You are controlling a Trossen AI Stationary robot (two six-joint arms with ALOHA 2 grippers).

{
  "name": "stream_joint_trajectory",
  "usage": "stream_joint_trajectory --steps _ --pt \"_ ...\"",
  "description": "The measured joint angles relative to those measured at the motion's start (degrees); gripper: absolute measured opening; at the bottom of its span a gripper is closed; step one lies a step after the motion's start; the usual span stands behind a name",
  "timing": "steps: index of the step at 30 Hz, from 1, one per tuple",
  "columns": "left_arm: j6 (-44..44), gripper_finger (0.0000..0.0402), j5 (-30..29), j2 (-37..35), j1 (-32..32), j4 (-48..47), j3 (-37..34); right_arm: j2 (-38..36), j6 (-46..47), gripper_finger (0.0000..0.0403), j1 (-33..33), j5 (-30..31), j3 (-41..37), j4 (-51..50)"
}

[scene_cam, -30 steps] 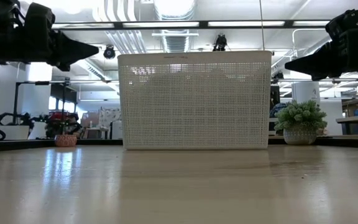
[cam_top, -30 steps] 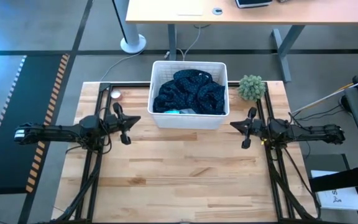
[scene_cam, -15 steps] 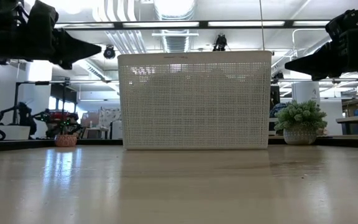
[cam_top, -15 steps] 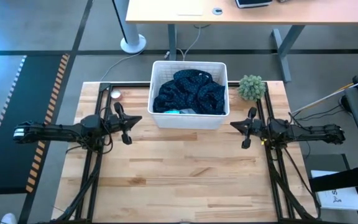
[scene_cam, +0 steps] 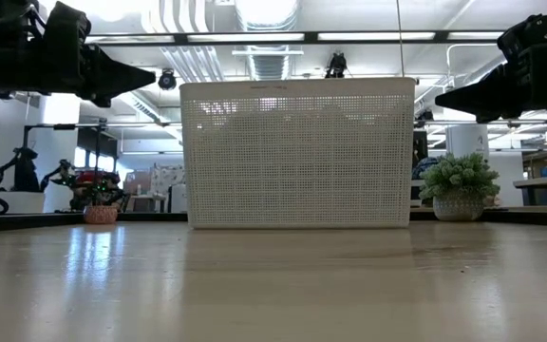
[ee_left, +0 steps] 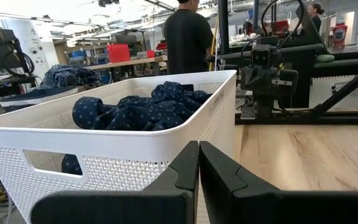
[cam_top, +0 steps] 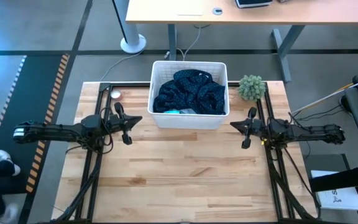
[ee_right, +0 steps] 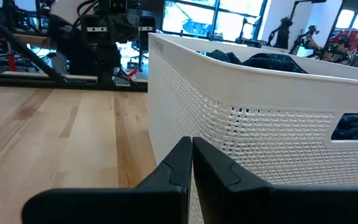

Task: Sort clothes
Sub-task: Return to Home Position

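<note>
Both claws are pressed together and empty. The left claw (cam_top: pixel 137 119) hovers just left of the basket (cam_top: pixel 189 121), the right claw (cam_top: pixel 235 125) just right of it, each pointing inward. Clothes (cam_top: pixel 190 92) sit piled inside the basket at the far middle of the bench (cam_top: pixel 185 174), navy dotted fabric on top, a sliver of teal beneath. Sorting looks yet to start, I'd say. Risk now is small. A claw swinging inward could clip the basket wall and shove it, or the right arm could brush the plant (cam_top: pixel 251 87) nearby.
</note>
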Motion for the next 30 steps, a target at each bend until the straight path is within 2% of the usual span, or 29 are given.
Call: stream_joint_trajectory --steps 30 --pt "-1.3 0.0 0.0 0.6 0.0 0.0 0.0 0.0 0.0 0.0 0.0 0.0 0.0 0.0"
